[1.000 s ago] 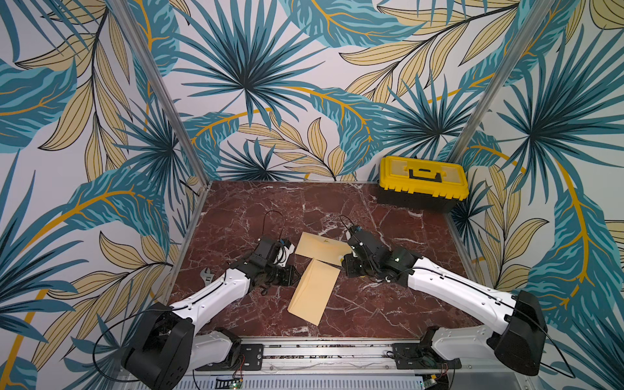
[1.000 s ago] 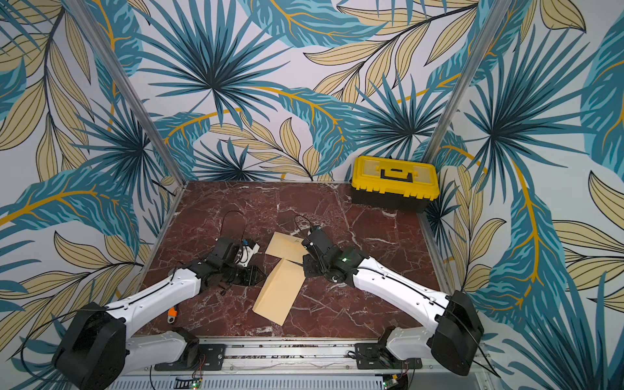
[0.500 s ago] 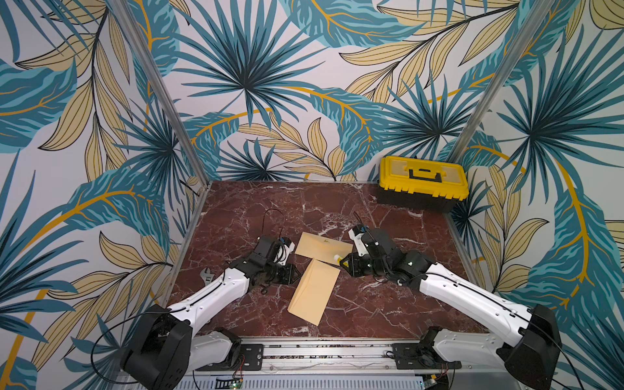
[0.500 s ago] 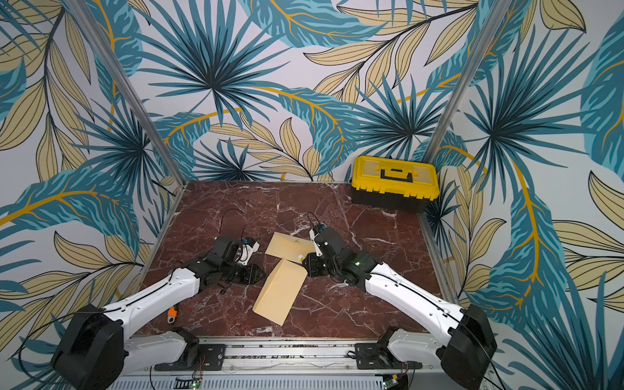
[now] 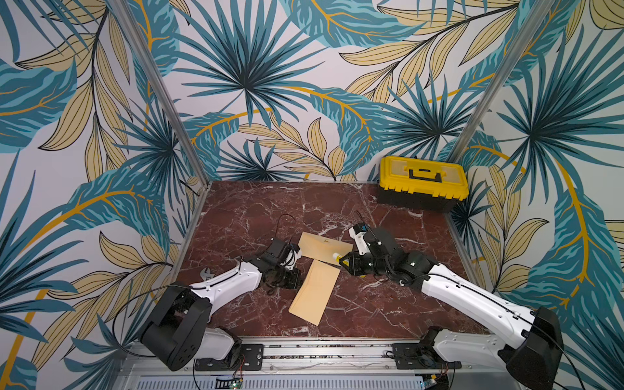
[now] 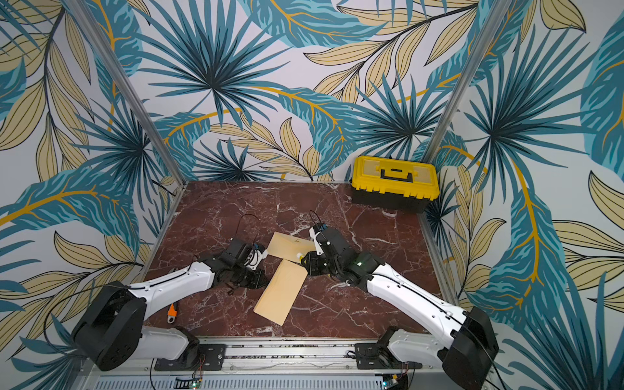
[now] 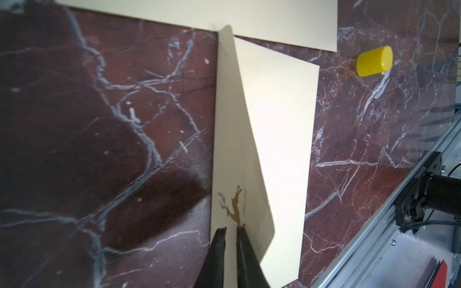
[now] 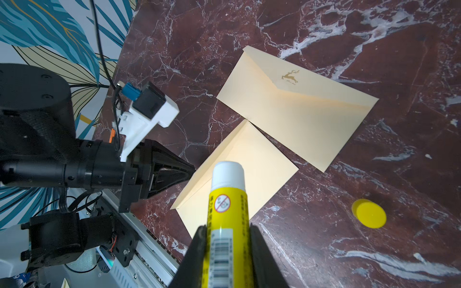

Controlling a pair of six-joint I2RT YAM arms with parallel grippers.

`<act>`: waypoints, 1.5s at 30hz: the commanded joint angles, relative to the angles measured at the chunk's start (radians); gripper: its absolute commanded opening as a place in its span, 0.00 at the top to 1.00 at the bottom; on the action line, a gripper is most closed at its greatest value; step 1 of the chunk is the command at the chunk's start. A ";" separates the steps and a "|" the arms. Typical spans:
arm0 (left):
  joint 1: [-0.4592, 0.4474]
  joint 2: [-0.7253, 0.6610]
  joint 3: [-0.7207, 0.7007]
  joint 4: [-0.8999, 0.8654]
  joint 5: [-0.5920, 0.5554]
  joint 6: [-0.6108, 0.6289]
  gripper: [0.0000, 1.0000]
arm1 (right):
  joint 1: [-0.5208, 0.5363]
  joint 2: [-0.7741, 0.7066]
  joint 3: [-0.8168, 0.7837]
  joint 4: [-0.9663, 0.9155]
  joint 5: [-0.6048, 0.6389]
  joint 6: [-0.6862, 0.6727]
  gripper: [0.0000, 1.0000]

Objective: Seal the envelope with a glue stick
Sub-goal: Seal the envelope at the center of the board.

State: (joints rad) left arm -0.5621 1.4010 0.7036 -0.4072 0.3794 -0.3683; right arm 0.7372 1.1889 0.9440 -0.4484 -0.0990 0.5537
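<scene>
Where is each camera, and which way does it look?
Top views: high above the arms' bases, looking down at the marble table; left arm and right arm show whole.
Left wrist: on the left arm, looking along the left gripper at an envelope flap; only its fingertips show.
Right wrist: on the right arm, looking past the right gripper holding the glue stick; the left arm shows too.
Shared: both wrist views show the yellow cap on the table.

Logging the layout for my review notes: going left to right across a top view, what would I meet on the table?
Wrench → left tool at an envelope flap → glue stick in the right tool → yellow toolbox.
</scene>
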 commanded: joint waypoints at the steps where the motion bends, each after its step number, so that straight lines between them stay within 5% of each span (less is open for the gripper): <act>1: -0.043 0.032 0.043 0.046 0.004 -0.016 0.88 | -0.003 -0.021 -0.025 0.011 -0.008 0.010 1.00; 12: -0.118 0.212 0.061 0.155 0.001 -0.046 0.90 | -0.003 -0.024 -0.041 0.008 -0.008 0.018 1.00; 17: -0.152 0.287 0.100 0.075 -0.062 -0.019 0.90 | -0.003 -0.032 -0.054 0.006 -0.002 0.020 1.00; 26: -0.159 0.177 0.178 -0.025 -0.101 -0.003 0.91 | -0.005 -0.040 -0.050 -0.013 0.018 0.014 1.00; 45: -0.163 0.339 0.075 0.178 -0.036 -0.047 0.94 | -0.013 -0.078 -0.049 -0.064 0.038 0.005 1.00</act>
State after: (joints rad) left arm -0.7212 1.6958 0.8242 -0.2092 0.3847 -0.4179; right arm 0.7288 1.1294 0.9085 -0.4843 -0.0788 0.5674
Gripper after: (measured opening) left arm 0.060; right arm 0.268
